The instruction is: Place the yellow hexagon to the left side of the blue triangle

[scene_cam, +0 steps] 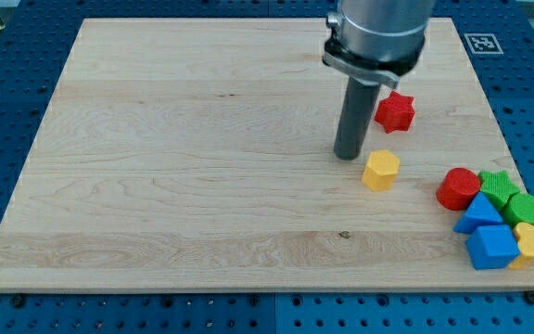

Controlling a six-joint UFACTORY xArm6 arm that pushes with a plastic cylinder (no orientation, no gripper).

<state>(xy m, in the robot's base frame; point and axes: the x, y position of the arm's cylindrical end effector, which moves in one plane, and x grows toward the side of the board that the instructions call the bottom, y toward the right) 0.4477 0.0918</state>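
Note:
The yellow hexagon (pixel 381 171) lies on the wooden board (pixel 202 158), right of centre. My tip (pixel 348 156) rests on the board just to the hexagon's upper left, a small gap apart. The blue triangle (pixel 479 212) sits in a cluster of blocks at the view's lower right, well to the right of the hexagon.
A red star (pixel 395 111) lies right of the rod. The cluster holds a red cylinder (pixel 458 188), a green star (pixel 499 186), a green cylinder (pixel 527 210), a blue cube (pixel 491 247) and a yellow block (pixel 530 243), near the board's right edge.

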